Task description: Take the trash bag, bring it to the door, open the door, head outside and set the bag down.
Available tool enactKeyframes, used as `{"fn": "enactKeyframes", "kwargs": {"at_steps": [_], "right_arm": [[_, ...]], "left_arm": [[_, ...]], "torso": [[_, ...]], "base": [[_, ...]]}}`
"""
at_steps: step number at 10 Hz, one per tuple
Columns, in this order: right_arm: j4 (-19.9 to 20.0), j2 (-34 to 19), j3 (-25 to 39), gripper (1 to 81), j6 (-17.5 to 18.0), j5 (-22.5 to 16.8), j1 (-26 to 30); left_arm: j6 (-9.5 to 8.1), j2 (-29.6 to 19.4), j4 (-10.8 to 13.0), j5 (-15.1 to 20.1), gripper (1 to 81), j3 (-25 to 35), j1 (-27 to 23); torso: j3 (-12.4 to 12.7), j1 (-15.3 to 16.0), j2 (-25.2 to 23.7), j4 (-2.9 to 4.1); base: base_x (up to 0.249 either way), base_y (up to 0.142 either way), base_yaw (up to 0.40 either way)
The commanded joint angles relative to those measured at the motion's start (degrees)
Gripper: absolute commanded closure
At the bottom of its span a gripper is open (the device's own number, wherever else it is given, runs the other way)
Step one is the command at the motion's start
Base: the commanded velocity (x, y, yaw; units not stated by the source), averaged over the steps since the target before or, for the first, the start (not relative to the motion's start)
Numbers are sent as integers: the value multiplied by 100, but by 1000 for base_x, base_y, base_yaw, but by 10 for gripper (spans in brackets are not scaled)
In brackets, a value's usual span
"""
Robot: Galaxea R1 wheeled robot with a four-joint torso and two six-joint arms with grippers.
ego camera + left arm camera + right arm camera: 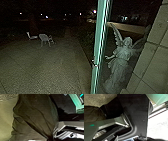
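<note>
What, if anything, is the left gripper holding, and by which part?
Most likely the trash bag, by its gathered neck: its folds draw together there, at the left gripper, though the grip itself can't be made out.

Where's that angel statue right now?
In the head view, the angel statue stands on the right side, between the tall green upright and the pale block wall.
</note>
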Motion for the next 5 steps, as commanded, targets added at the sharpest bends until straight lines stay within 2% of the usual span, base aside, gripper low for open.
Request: {"fn": "enactKeyframes", "kwargs": {"at_steps": [1, 5], "right_arm": [[-26, 4, 31, 10, -14, -326, 218], [-44, 4, 31, 10, -23, -326, 218]], "left_arm": [[26, -25, -9, 345, 811, 2, -238], [26, -25, -9, 345, 811, 2, -238]], "torso": [[0, 0, 0, 0], [0, 2, 0, 0]], "base": [[110, 0, 0], [112, 0, 0]]}}
